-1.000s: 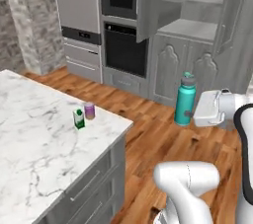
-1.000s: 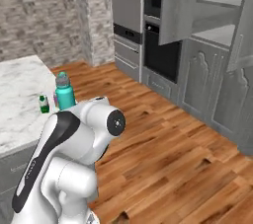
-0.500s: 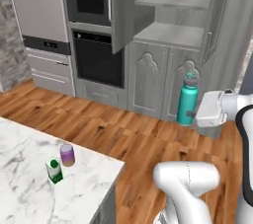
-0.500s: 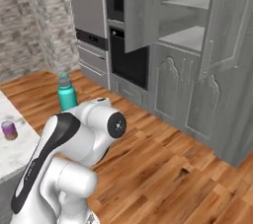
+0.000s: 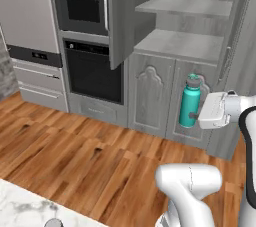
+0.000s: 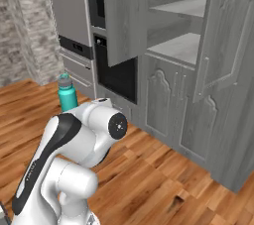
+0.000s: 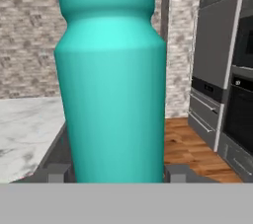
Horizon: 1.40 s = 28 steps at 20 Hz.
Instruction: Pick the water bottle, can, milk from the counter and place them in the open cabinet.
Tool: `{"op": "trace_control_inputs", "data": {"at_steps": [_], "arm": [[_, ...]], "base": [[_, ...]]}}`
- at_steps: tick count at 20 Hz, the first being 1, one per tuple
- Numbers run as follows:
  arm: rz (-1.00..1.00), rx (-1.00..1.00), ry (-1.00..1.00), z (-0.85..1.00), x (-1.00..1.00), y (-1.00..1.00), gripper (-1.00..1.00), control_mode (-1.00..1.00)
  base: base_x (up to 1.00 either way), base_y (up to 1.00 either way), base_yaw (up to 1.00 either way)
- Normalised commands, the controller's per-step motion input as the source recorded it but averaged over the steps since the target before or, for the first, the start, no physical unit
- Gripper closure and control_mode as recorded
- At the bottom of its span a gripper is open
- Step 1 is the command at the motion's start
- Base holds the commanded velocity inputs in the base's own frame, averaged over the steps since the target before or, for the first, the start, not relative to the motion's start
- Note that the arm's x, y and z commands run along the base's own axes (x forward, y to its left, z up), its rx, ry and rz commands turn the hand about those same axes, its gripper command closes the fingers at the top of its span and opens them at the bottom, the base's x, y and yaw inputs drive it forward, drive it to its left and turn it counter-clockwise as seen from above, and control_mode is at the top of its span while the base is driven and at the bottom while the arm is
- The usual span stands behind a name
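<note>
Gripper (image 5: 199,116) clamped on the upright water bottle (image 5: 189,101), held in mid-air over bare wood floor (image 5: 85,156), in front of the low arched doors, open cabinet (image 5: 182,45) shelves above it, door edge left, counter (image 5: 22,210) corner well behind

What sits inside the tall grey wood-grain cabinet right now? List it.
The tall grey wood-grain open cabinet shows two flat inner shelves with nothing visible on them. Its open plain slab door stands left of the shelves and leaves their left end in view.
</note>
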Motion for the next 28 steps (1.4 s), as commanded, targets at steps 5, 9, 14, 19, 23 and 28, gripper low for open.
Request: {"op": "trace_control_inputs", "data": {"at_steps": [5,9,14,19,23,28], "arm": [[0.0,0.0,0.0,0.0,0.0,0.0,1.0,1.0],[0.0,0.0,0.0,0.0,0.0,0.0,1.0,1.0],[0.0,0.0,0.0,0.0,0.0,0.0,1.0,1.0],[0.0,0.0,0.0,0.0,0.0,0.0,1.0,1.0],[0.0,0.0,0.0,0.0,0.0,0.0,1.0,1.0],[0.0,0.0,0.0,0.0,0.0,0.0,1.0,1.0]], "base": [[0.8,0.0,-0.11],[0.95,0.0,-0.19],[0.77,0.03,-0.23],[0.24,0.14,-0.42],[0.12,0.23,-0.52],[0.26,0.44,-0.47]]}}
